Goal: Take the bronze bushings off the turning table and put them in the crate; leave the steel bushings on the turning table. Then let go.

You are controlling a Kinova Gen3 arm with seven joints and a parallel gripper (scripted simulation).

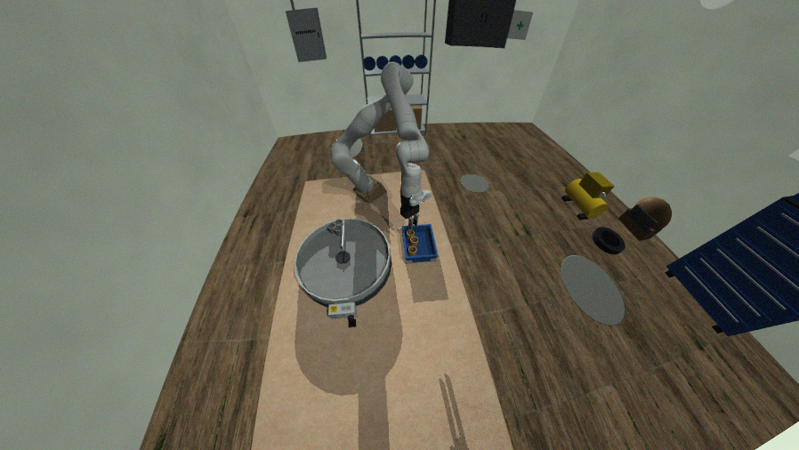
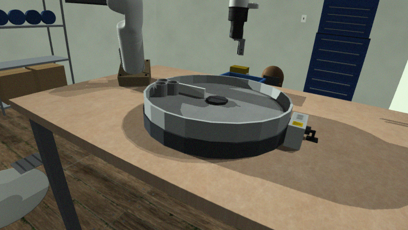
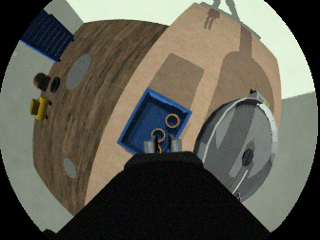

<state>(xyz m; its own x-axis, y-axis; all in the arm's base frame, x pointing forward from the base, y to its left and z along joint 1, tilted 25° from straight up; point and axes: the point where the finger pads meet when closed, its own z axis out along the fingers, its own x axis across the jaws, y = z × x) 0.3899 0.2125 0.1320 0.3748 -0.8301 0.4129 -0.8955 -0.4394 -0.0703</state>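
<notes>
My tan worktop [image 1: 436, 335] [image 2: 85, 114] [image 3: 190, 38] carries the round grey turning table [image 1: 318, 274] [image 2: 222, 131] [image 3: 262, 138]. Seen from above, around that table, my brown base block [image 1: 382, 190] [image 2: 142, 79] sits at one o'clock, the blue crate [image 1: 426, 245] [image 2: 242, 76] [image 3: 140, 119] stands near it, apart, at three, and a pale control box [image 1: 346, 308] [image 2: 294, 134] adjoins it at six.

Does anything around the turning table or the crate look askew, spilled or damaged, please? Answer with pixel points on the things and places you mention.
Nothing stands out: three bronze bushings [image 1: 414, 241] sit inside the crate [image 1: 434, 249] [image 3: 130, 122], and the steel bushings [image 1: 332, 228] [image 2: 160, 89] stand upright on the turning table [image 1: 321, 274] [image 2: 196, 110] [image 3: 262, 138].
</notes>
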